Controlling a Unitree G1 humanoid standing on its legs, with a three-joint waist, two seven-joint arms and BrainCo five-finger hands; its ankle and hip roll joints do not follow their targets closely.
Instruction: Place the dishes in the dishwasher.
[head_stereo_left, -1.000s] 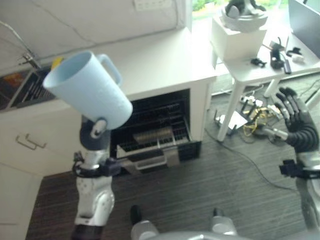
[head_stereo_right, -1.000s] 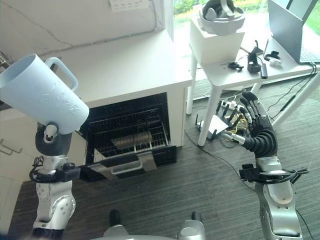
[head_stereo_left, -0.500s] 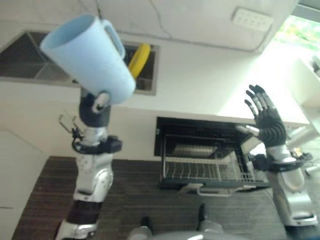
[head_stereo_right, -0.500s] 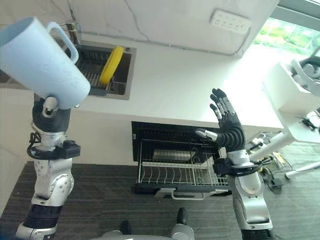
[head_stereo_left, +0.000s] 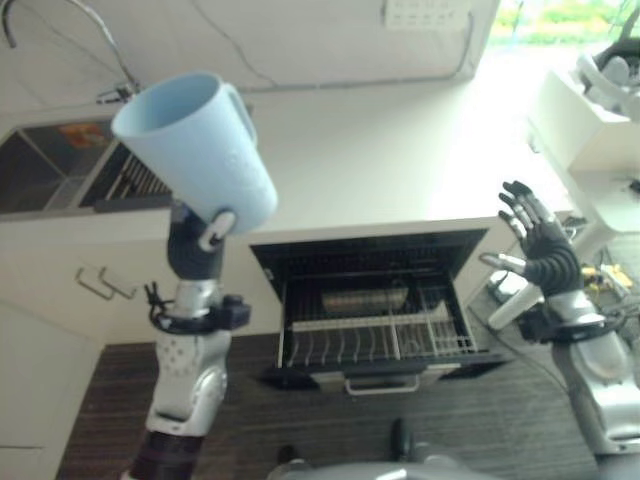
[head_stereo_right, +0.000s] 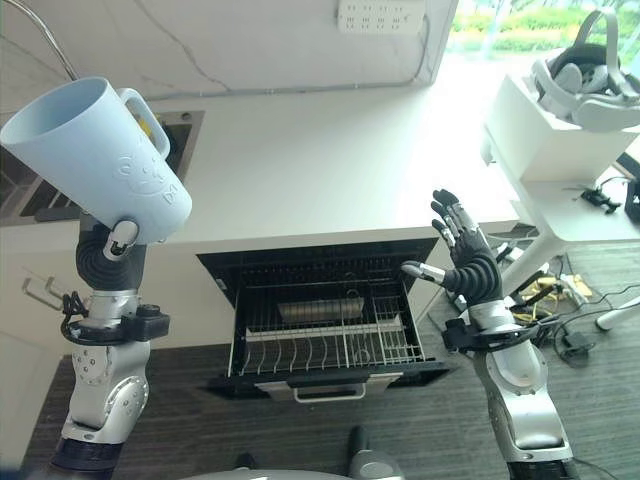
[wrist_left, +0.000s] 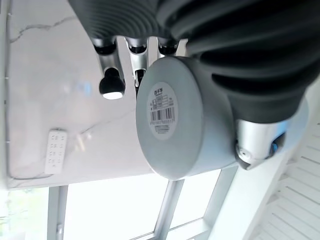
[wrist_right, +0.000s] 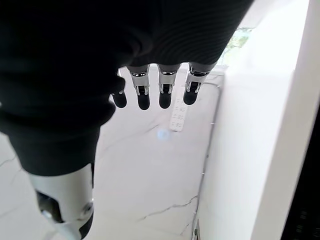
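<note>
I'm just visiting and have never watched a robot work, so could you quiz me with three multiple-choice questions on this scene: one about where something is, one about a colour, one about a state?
1. Where is the mug?
A. In the robot's raised left hand
B. On the dishwasher rack
C. On the white side table

2. What colour is the mug?
A. Yellow
B. Pale blue
C. Black

3. How is the dishwasher?
A. Shut
B. Open, rack pulled out
C. Open, rack pushed fully in

Answers:
1 A: the left hand has its fingers curled round the mug, held high above the counter.
2 B: its whole wall shows pale blue.
3 B: the dishwasher gapes under the counter with its wire rack sticking out in front. The right hand is open beside it.
</note>
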